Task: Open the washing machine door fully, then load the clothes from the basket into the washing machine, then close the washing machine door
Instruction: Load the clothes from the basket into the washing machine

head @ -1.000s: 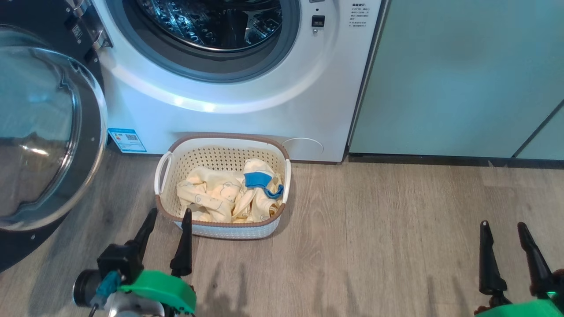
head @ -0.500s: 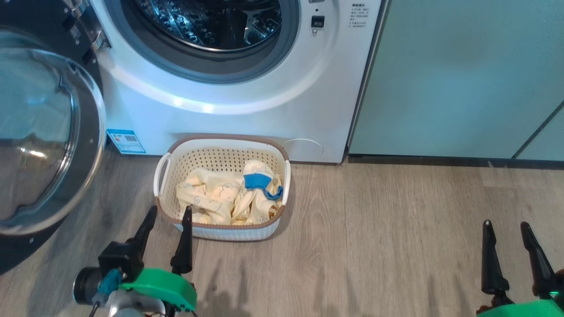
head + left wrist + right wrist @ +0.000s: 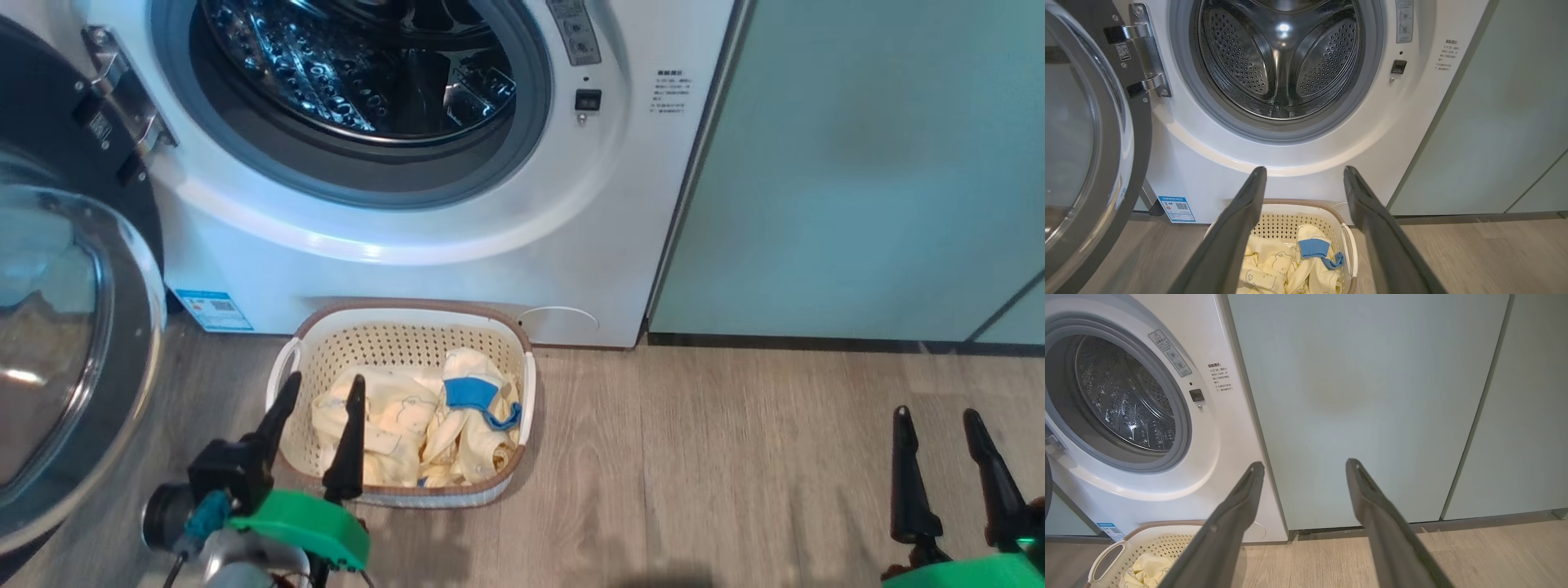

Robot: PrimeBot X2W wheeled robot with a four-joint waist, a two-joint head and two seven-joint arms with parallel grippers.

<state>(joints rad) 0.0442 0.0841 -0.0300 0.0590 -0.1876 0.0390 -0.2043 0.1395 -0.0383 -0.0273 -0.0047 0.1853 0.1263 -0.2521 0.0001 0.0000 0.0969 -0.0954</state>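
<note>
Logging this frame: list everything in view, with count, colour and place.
white front-loading washing machine: one, white, centre-left.
round glossy black washing machine door: one, black, open at left.
cream perforated plastic basket: one, cream, floor before machine.
pale yellow clothes with blue trim: one bundle, in basket.
blue-white sticker: one, machine's lower left front.
flat pale teal cabinet doors: two, right of machine.
grey wood-look floor: one, foreground.
left gripper: one, dark, jaws open, by basket's near edge.
right gripper: one, dark, jaws open, lower right.

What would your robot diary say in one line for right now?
washing machine door: open | drum: empty | clothes: in basket | left gripper: open, by basket | right gripper: open, empty
</note>
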